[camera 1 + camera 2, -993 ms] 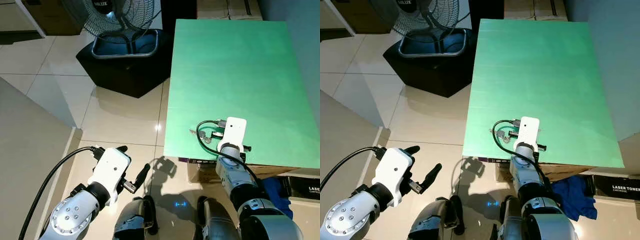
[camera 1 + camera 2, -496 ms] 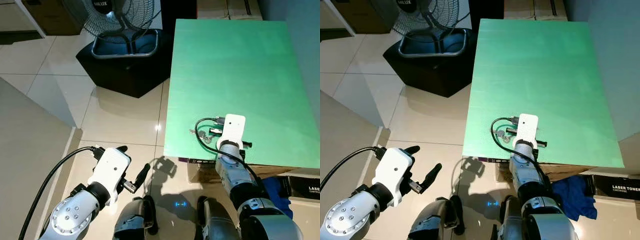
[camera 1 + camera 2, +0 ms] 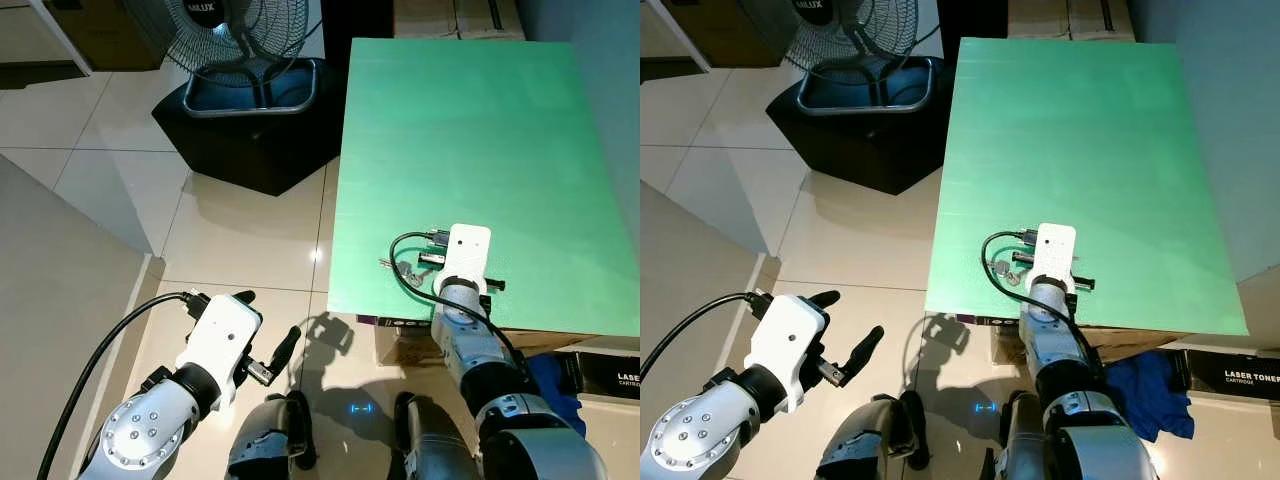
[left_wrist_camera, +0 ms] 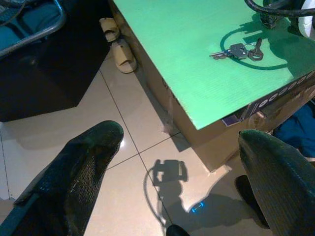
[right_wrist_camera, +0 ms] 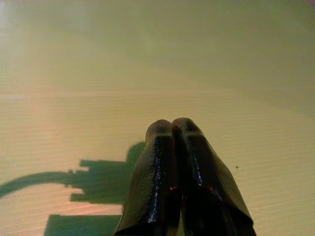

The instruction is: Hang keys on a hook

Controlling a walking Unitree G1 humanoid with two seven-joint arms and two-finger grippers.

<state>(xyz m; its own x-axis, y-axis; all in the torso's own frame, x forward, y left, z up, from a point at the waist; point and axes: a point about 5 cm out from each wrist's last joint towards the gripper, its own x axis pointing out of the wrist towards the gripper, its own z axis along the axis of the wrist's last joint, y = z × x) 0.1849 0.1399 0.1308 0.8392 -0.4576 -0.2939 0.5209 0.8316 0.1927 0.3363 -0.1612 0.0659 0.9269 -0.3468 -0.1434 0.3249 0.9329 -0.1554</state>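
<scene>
The keys lie flat on the green tabletop, close to its near edge, a small bunch on a ring with one blade pointing away toward the table's left side. They are loose: nothing holds them, and they sit just beside the right gripper, a little to its left. That gripper hovers low over the tabletop with its two black fingers pressed together, tip to tip, and nothing between them; its wrist camera looks along them at bare green surface and the gripper's own shadow, so it appears to be pointed past the keys rather than at them. I judge it will have to open and shift left before it can pick them up. The white wrist housing and a looping black cable cover part of the space next to the keys in the head views, where the bunch shows as little more than a grey fleck, too small to count the keys. The left gripper hangs idle above the tiled floor, beside the table's front corner, its fingers spread wide and empty. To the left of the table stands a fan on a dark base, and a pair of pale slippers lies by the table's side. No hook can be made out, so where the keys are meant to go cannot be told from here.
</scene>
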